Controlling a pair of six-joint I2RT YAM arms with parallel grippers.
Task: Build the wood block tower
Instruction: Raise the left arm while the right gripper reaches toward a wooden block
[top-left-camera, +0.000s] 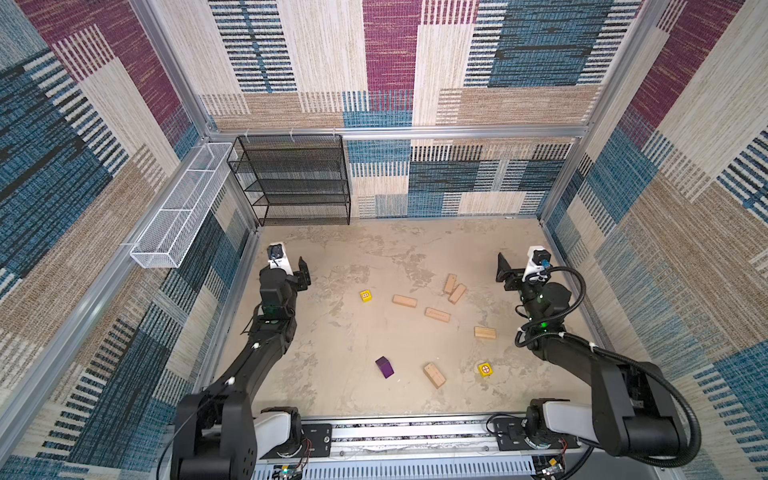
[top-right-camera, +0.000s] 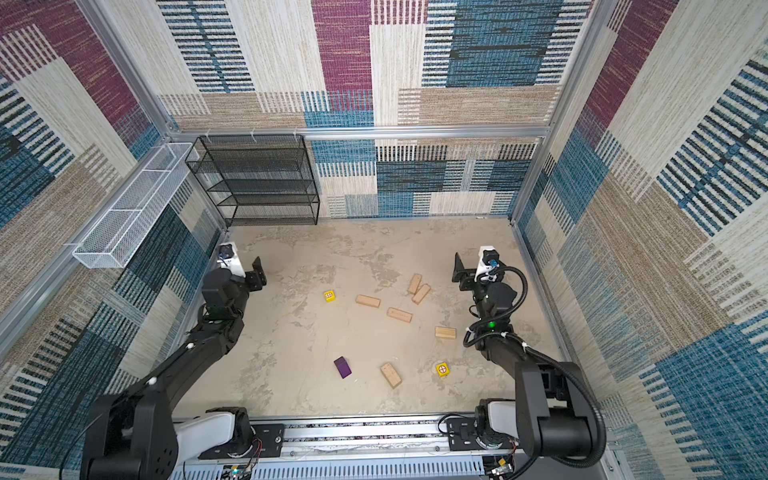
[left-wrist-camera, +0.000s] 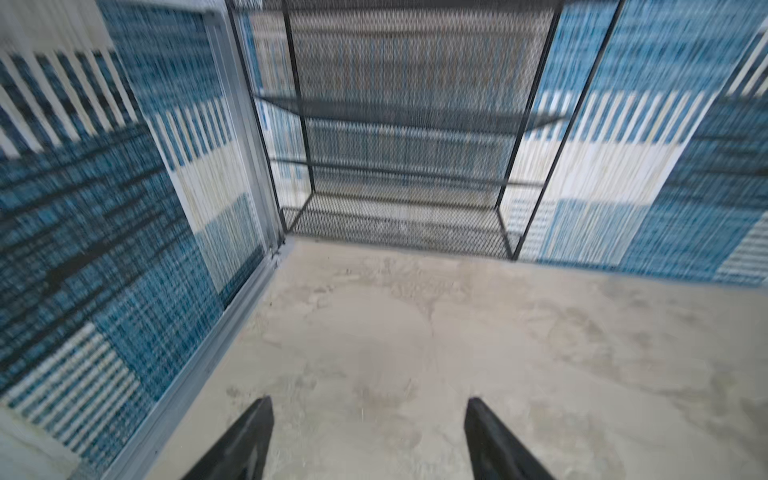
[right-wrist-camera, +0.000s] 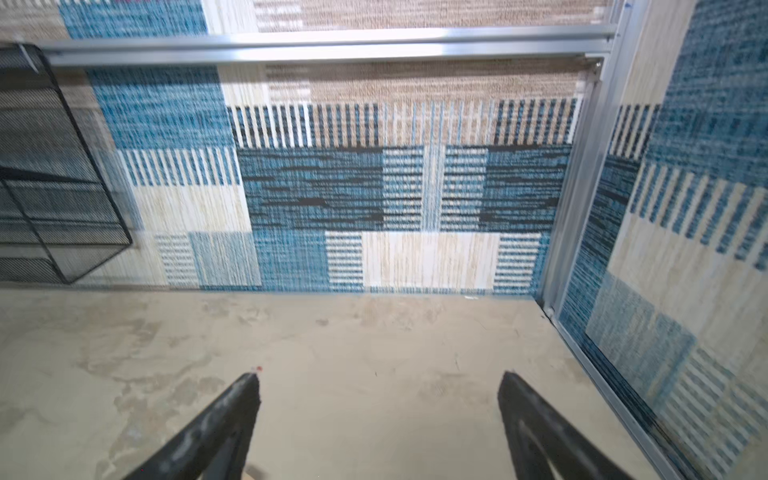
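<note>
Several tan wood bricks lie loose on the beige floor, none stacked: one brick (top-left-camera: 404, 301) mid-floor, another (top-left-camera: 437, 315) beside it, and a touching pair (top-left-camera: 454, 289) farther back. A purple block (top-left-camera: 385, 367) (top-right-camera: 342, 367) lies on its side near the front. Two yellow cubes (top-left-camera: 365, 296) (top-left-camera: 485, 369) sit apart. No wood block tower is in view. My left gripper (top-left-camera: 303, 270) (left-wrist-camera: 369, 401) hovers open and empty at the far left, away from all blocks. My right gripper (top-left-camera: 505, 268) (right-wrist-camera: 380, 374) hovers open and empty at the far right.
A black mesh shelf (top-left-camera: 291, 178) (left-wrist-camera: 399, 124) stands at the back left corner. A white wire basket (top-left-camera: 183, 208) hangs on the left wall. Carpeted walls close in three sides, and a metal rail (top-left-camera: 415, 432) carrying the arm bases runs along the front.
</note>
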